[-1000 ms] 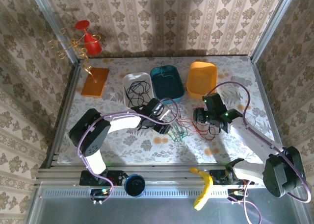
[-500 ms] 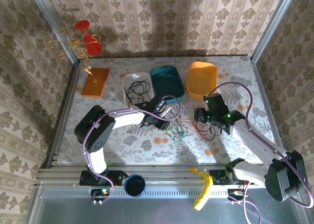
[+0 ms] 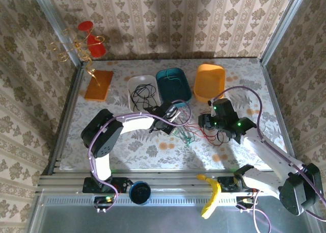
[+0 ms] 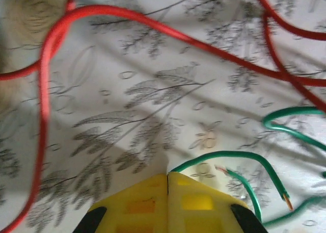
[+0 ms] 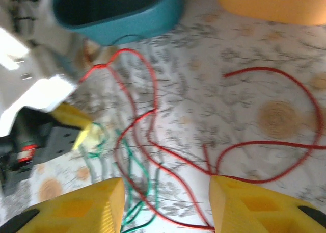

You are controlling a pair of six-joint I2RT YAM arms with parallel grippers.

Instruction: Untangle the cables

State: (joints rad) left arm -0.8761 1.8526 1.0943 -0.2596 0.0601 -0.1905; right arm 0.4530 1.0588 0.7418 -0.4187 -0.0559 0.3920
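While I scan the overhead view from the left, I find a flat orange board [image 3: 98,85] at the far left of the counter [image 3: 132,147]. Just right of it is a white bin [image 3: 133,82] with the black cable [image 3: 142,94] coiled inside. A teal bin [image 3: 164,87] sits beside that one.

In front of these two bins the left gripper [image 3: 177,120] reaches toward the middle of the counter. On its wrist camera I see its yellow fingers [image 4: 142,202] pressed flat together, with only a seam between them. The green cable [image 4: 229,155] curls out from right beside the tips. I cannot tell whether any of it is nipped between them. It lies in loose loops on the patterned cloth, with a bare copper end showing.

The red cable [image 3: 196,127] sprawls across the centre, crossing over the green one and spreading out to the right.

Further right, the right gripper [image 5: 165,184] hangs well above that red tangle. Its fingers are moderately apart and hold nothing, and red strands run across the counter between them.

Behind it, near the back of the counter, is an orange bin [image 3: 210,82].
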